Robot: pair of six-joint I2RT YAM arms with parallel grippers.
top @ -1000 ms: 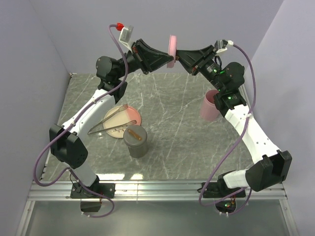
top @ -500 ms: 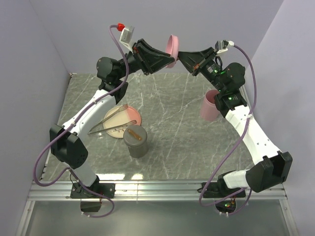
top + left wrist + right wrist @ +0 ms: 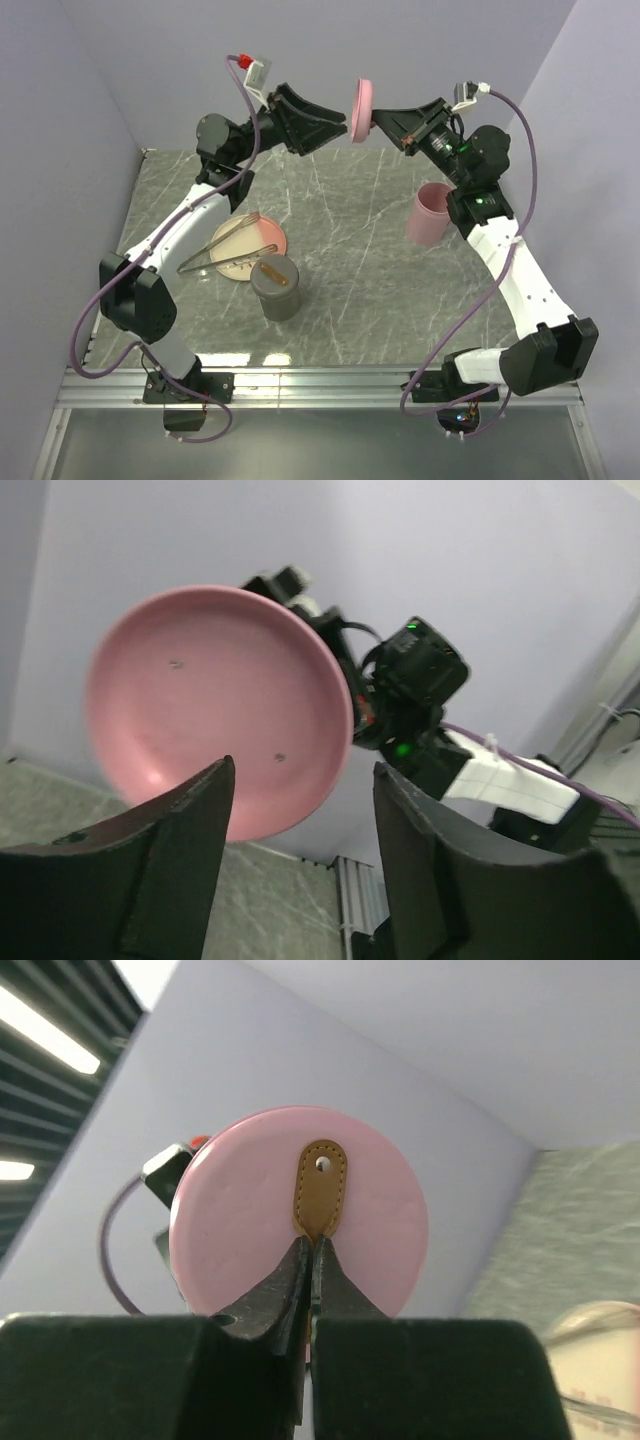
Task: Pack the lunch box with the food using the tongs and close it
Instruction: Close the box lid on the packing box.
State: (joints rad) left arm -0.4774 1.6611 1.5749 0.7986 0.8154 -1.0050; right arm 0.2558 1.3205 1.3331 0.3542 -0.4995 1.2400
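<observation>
Top external view
- Right end effector (image 3: pixel 379 117): closed on the pink lid (image 3: pixel 361 98), held edge-on, high above the back of the worktop (image 3: pixel 380 270).
- Left end effector (image 3: pixel 340 119): jaws parted, just beside the lid, holding nothing.
- Tongs (image 3: pixel 222 254): lying across the plate (image 3: pixel 275 240) at the left, untouched.
- Food: whether there is any on the plate is too small a detail to make out.
- Pink container (image 3: pixel 428 213): upright at the right, uncovered, near the right arm.
- Grey container (image 3: pixel 275 289): upright, just in front of the plate.

Left wrist view
- Left end effector (image 3: pixel 305 770): fingers (image 3: pixel 175 870) spread; the lid (image 3: pixel 215 705) sits beyond them, not touching.

Right wrist view
- Right end effector (image 3: pixel 312 1248): jaws pinched tight on the brown tab (image 3: pixel 321 1185) at the centre of the lid (image 3: pixel 260 1250).

Risk
- Grip: only a soft tab is pinched, so the lid may swing or slip out on a quick move.
- Collision: the two end effectors are close, so a careless retreat could knock the lid.
- Sequence: capping the container looks like the next step, though whether the plate is empty can't be made out.

Change from earlier
- Left end effector: was clamped on the lid; now released.
- Lid: has shifted slightly right and is now carried by the right end effector alone.
</observation>
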